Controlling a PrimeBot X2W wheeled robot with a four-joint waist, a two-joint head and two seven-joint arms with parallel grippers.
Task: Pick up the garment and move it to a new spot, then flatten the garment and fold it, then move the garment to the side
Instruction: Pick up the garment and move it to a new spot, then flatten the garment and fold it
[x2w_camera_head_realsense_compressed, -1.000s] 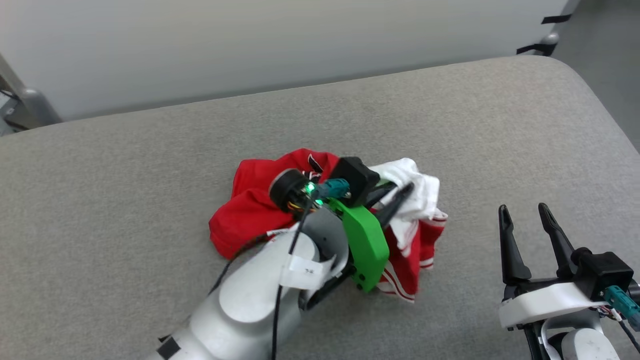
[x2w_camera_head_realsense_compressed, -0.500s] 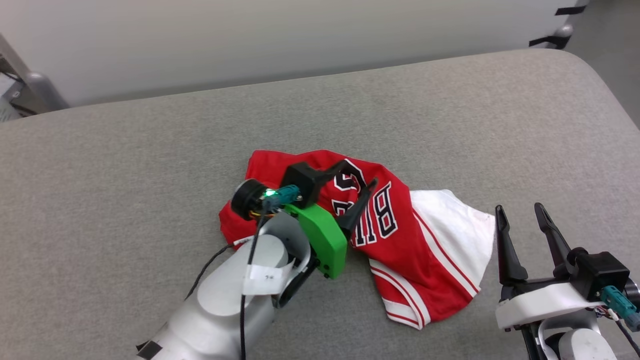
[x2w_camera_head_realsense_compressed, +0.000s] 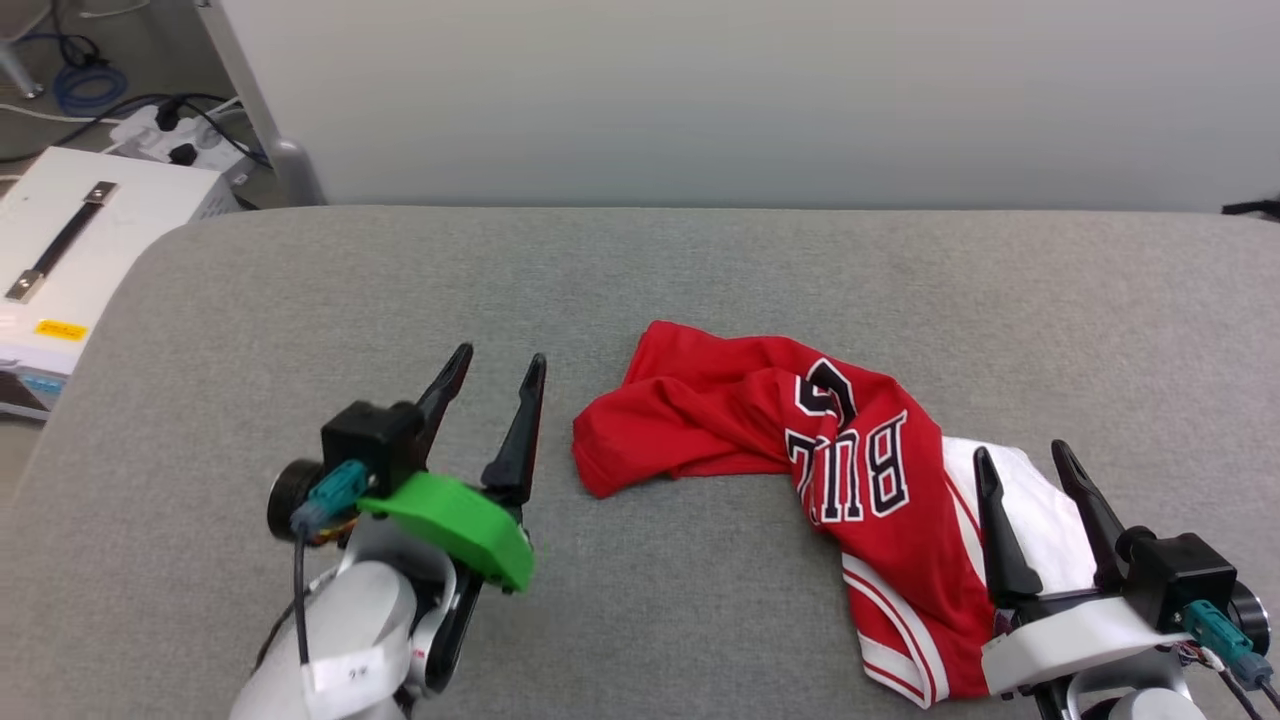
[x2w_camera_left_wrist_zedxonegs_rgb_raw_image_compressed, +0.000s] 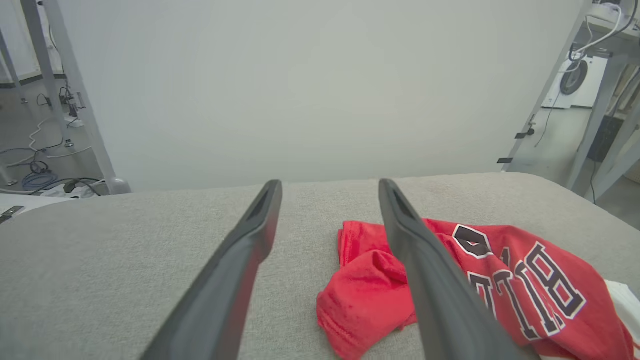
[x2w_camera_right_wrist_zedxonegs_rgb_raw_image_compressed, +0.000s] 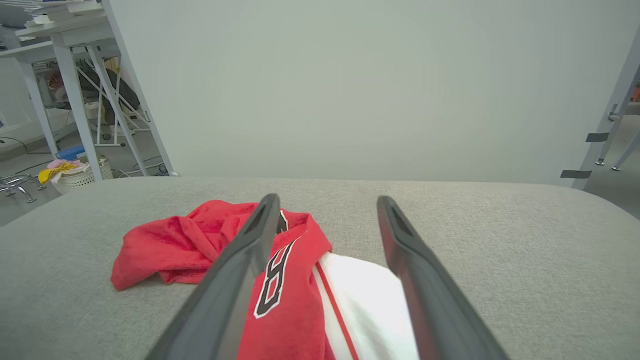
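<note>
Item: garment (x2w_camera_head_realsense_compressed: 800, 440), crumpled. The left gripper (x2w_camera_head_realsense_compressed: 502, 355) and right gripper (x2w_camera_head_realsense_compressed: 1021, 451) stand spread, holding nothing. We judge flattening best begun by pinching opposite edges, pulling outward.

I see a broad grey fabric-covered surface with rounded corners (x2w_camera_head_realsense_compressed: 700, 270), backed by a plain pale wall panel (x2w_camera_head_realsense_compressed: 700, 90). Off its left edge sits a white box with a black strap handle (x2w_camera_head_realsense_compressed: 90, 230). Beyond that, a coiled blue cord (x2w_camera_head_realsense_compressed: 85, 88) lies on the floor. A white basket holding yellow and pink cloth (x2w_camera_right_wrist_zedxonegs_rgb_raw_image_compressed: 77, 179) stands near table legs.
</note>
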